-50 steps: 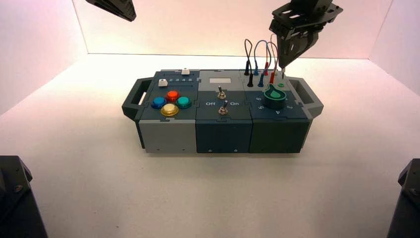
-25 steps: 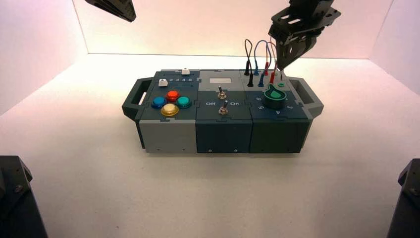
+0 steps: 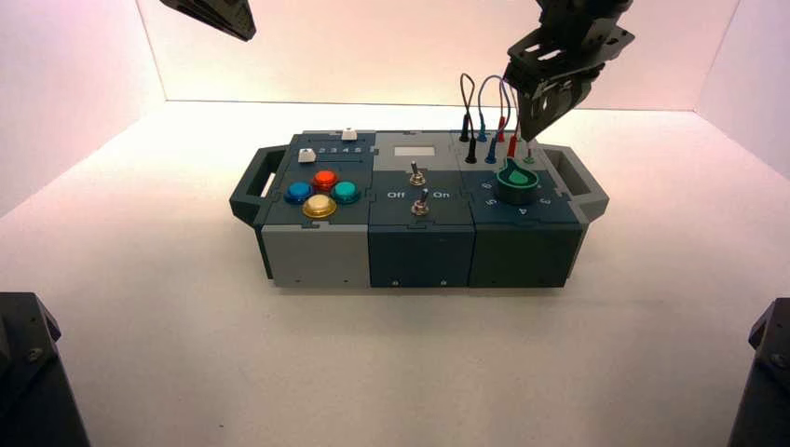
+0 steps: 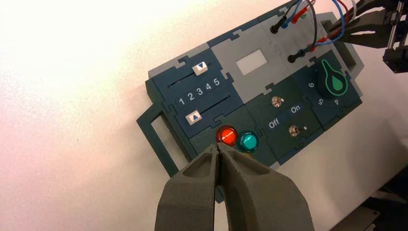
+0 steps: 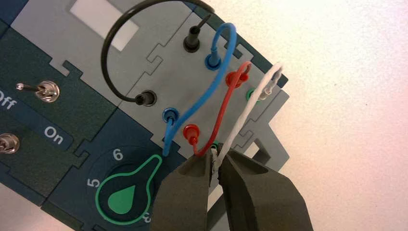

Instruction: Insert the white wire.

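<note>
White tabletop (image 3: pixel 186 354) bears the box (image 3: pixel 419 251). Right gripper (image 5: pixel 215 166) pinches the white wire (image 5: pixel 245 113)'s near plug above its socket; insertion apparently unfinished. Left gripper (image 4: pixel 220 166) clenched, idle.

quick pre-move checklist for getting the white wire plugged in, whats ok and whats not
1. Right end effector grips the white wire near its free plug: ok, fingers closed on it.
2. Wire's far end seated in the green-ringed socket at the back: looks ok.
3. Free plug seated in the near green-ringed socket: cannot tell, the fingers hide it.
4. Red wire and blue wire clear of the free plug: not ok, the red plug sits right beside the fingers.
5. Left end effector out of the way: ok, shut, hanging over the button end of the box.
</note>
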